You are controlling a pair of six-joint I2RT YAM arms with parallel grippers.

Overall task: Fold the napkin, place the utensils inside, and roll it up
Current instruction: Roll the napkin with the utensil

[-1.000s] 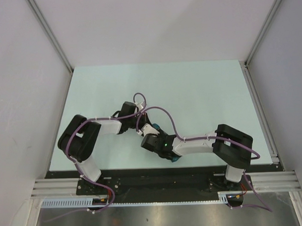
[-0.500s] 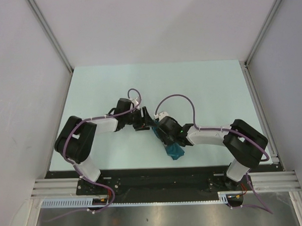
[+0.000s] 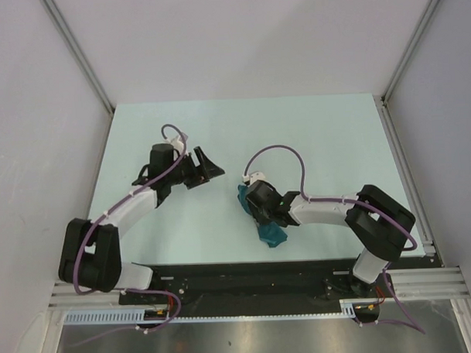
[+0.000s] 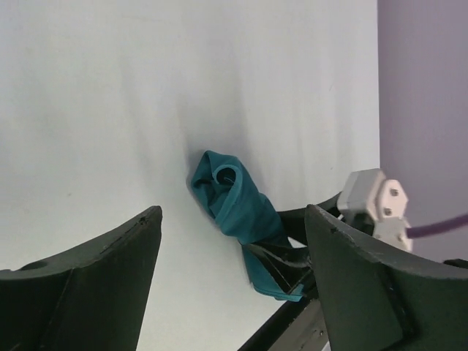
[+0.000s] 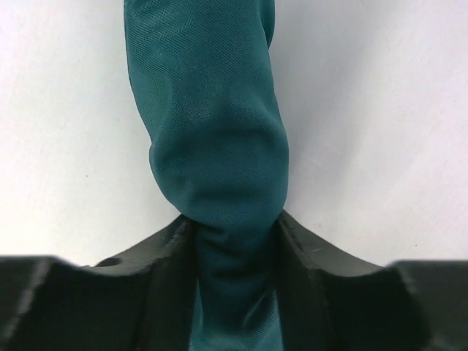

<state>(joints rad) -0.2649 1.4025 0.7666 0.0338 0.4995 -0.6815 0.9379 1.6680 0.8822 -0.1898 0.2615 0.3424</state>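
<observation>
The napkin [image 3: 271, 232] is a dark teal roll lying on the pale table, slanting from the middle toward the near edge. In the left wrist view the napkin [image 4: 238, 205] shows a curled open end facing me. My right gripper [image 3: 260, 210] is shut across the roll; in its wrist view the napkin [image 5: 212, 146] is pinched narrow between the black fingers [image 5: 157, 252] of the right gripper [image 5: 234, 230]. My left gripper [image 3: 212, 168] stands open, well to the left of the roll, holding nothing; its left gripper [image 4: 232, 216] frames the roll from a distance. No utensils show.
The table [image 3: 319, 135] is pale green, walled by grey panels left, right and behind. A black rail [image 3: 247, 273] runs along the near edge by the arm bases. A purple cable [image 3: 285, 155] loops over the right wrist.
My left gripper opened, let go of the roll and drew back left and farther away. The right gripper shifted slightly and tightened on the napkin roll.
</observation>
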